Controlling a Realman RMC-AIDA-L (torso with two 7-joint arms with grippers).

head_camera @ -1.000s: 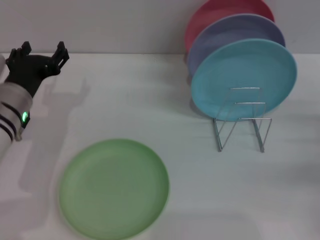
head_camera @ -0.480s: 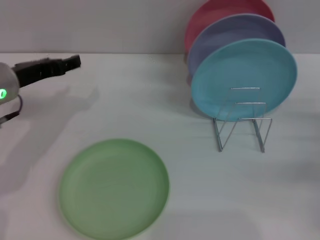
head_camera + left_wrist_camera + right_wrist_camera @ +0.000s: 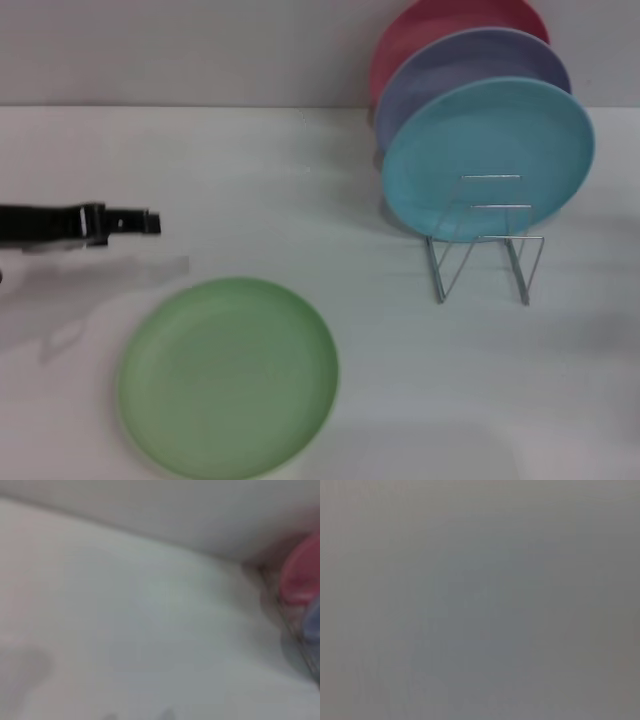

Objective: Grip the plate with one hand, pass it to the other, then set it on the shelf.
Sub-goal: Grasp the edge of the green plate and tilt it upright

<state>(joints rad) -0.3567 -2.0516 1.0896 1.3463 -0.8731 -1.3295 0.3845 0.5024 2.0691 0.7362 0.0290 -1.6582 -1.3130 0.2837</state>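
The light-green plate [image 3: 228, 375] lies flat on the white table [image 3: 300, 200] near the front left. My left gripper [image 3: 148, 222] reaches in from the left edge, seen side-on as a thin black bar. It hangs low over the table, just behind the plate's far-left rim and apart from it. The silver wire shelf [image 3: 485, 250] stands at the right, its front slots bare. My right gripper is out of view, and the right wrist view shows only plain grey.
A sky-blue plate [image 3: 487, 155], a lavender plate [image 3: 470, 70] and a red plate [image 3: 455, 25] stand upright in the back of the shelf. The left wrist view shows the table and the red plate [image 3: 300, 575] far off. A grey wall runs behind the table.
My left gripper has turned side-on and dropped from the far left of the table toward the plate's far-left rim. The plate and the shelf have not moved.
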